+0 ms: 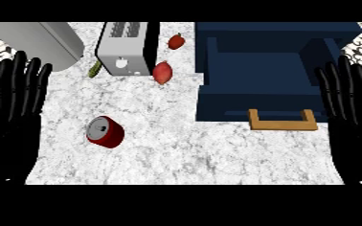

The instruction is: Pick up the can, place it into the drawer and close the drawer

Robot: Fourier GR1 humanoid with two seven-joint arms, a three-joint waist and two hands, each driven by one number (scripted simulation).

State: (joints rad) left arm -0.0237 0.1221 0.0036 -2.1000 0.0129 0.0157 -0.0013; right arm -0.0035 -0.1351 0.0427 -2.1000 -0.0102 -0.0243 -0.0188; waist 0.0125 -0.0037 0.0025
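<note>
The left hand (21, 88) rests at the view's left edge and the right hand (343, 93) at its right, both with fingers straight, holding nothing. The red can (105, 132) sits on the desk (191, 148), nearer the left hand and well apart from the open blue drawer (219, 103). A glancing finger could topple it and send it rolling; no label or writing is readable.

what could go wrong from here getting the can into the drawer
The can is round, so a poor touch might tip or roll it. It sits far left of the open drawer, so the left hand would face a long carry across the counter. The drawer's handle juts toward the robot; a passing arm could knock it and push the drawer in early.
</note>
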